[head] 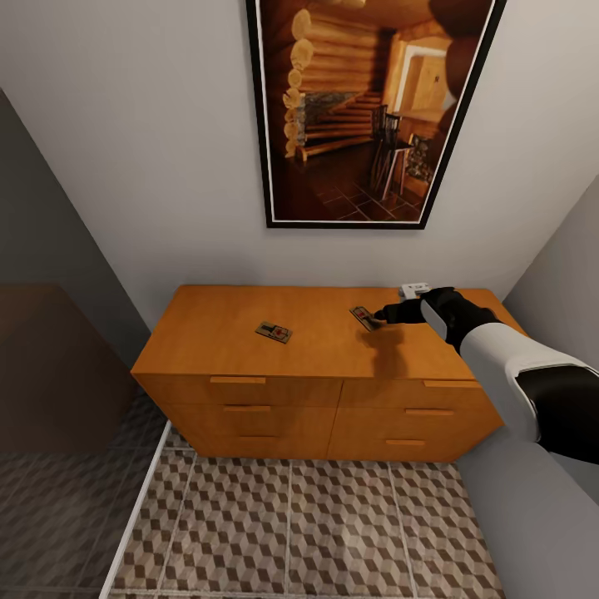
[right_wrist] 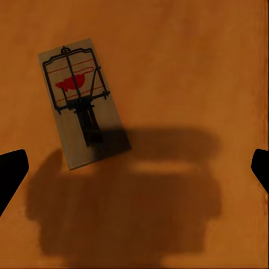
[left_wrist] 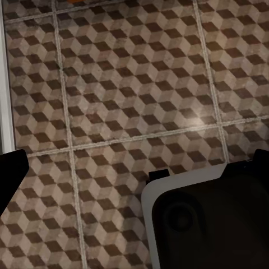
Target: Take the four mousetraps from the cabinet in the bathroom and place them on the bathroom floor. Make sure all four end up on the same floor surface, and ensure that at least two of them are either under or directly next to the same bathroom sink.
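Right now everything turns on how the near mousetrap (right_wrist: pixel 83 102) lies against your right gripper (right_wrist: pixel 134 168). On the right wrist camera its fingertips (right_wrist: pixel 11 171) sit at the two sides of the frame, spread wide and holding nothing. The trap is flat on the cabinet (head: pixel 324 345) top, off toward one fingertip instead of centred in the gap, and ahead of the tips. Its long axis runs at a slant to the line between the fingers, neither square across nor along it, so I judge you need a small sideways shift and a wrist turn before closing.

From the head camera the right gripper (head: pixel 384 315) hovers just beside that trap, its shadow falling on the wood nearer you. A second trap (head: pixel 274 332) lies well apart toward your left, and the small white thing by the wrist is part of the right gripper. The wrist camera gives neither of these, but it shows the trap's wire bar and red printed mouse.

Your left gripper (left_wrist: pixel 134 168) hangs over the floor (left_wrist: pixel 129 84), tips wide apart and empty, so the right arm is clearly nearer.
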Motion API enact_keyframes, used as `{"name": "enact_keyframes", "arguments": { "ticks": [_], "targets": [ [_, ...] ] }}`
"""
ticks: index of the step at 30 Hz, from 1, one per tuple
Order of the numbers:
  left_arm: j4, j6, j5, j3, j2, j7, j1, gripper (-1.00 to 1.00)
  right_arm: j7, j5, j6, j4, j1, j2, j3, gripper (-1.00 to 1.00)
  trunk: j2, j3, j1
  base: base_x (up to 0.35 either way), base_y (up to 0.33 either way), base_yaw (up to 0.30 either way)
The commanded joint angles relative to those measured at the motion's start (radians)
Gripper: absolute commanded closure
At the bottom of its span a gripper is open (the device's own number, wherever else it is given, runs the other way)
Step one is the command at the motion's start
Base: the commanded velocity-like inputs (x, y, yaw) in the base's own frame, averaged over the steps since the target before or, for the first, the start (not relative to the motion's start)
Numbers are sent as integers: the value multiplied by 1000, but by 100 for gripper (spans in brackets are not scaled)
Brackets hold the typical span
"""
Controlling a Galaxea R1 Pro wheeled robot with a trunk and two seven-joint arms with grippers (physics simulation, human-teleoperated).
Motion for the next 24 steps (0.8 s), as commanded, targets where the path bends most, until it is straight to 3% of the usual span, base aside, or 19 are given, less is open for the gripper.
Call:
{"name": "enact_keyframes", "arguments": {
  "ticks": [1, 24],
  "targets": [
    [4, -6, -1, -4, 0, 1, -2, -100, -3, -7, 5, -2, -1, -2, 8, -100, -2, -2, 1, 0, 0, 0],
    [4, -6, -1, -4, -1, 1, -2, -100, -80, 15, -14, -2, -1, -4, 9, -100, -2, -2, 1, 0, 0, 0]
  ]
}}
